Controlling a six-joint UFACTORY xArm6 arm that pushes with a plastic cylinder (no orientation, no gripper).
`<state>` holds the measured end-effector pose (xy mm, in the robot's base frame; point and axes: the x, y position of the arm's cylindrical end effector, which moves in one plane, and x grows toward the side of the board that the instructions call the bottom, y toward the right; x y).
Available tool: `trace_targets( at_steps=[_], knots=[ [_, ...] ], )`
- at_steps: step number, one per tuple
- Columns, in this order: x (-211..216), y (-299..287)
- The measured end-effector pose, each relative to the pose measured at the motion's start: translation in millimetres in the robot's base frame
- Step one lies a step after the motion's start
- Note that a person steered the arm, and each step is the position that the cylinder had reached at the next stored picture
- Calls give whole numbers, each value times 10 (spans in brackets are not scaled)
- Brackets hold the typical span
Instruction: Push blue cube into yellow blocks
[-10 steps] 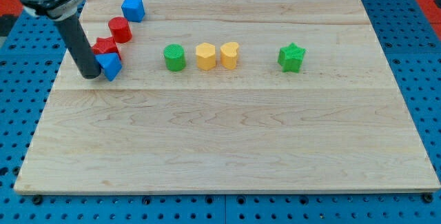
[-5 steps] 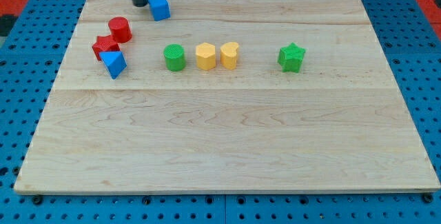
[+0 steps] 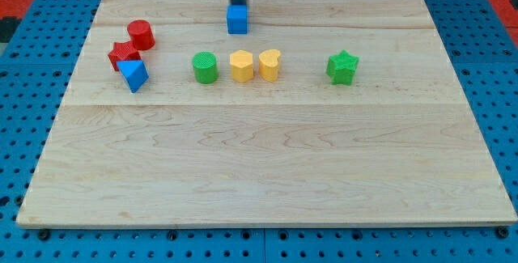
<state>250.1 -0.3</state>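
Note:
The blue cube (image 3: 237, 20) sits near the view's top, above the yellow blocks. My tip (image 3: 237, 6) stands right at the cube's top side, touching or almost touching it. The yellow hexagon block (image 3: 241, 65) and the yellow heart block (image 3: 269, 65) stand side by side at mid-board, below and slightly right of the cube, with a gap of bare wood between them and it.
A green cylinder (image 3: 205, 67) stands just left of the yellow hexagon. A green star (image 3: 342, 67) is at the right. At the left are a red cylinder (image 3: 141, 34), a red star (image 3: 123, 54) and a blue triangular block (image 3: 134, 75).
My tip left the blue triangular block, went to the view's top and pushed the blue cube rightward from the top left to above the yellow hexagon. The triangular block has shifted slightly right; the other blocks have not moved.

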Motion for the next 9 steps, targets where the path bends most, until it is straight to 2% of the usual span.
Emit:
trace_targets(
  at_steps=[1, 2, 3, 4, 5, 6, 8, 9],
  knots=[
    [724, 161],
    [1192, 184],
    [542, 483],
    [33, 445],
    [82, -161],
    [510, -511],
    [749, -423],
    [776, -174]
  ],
)
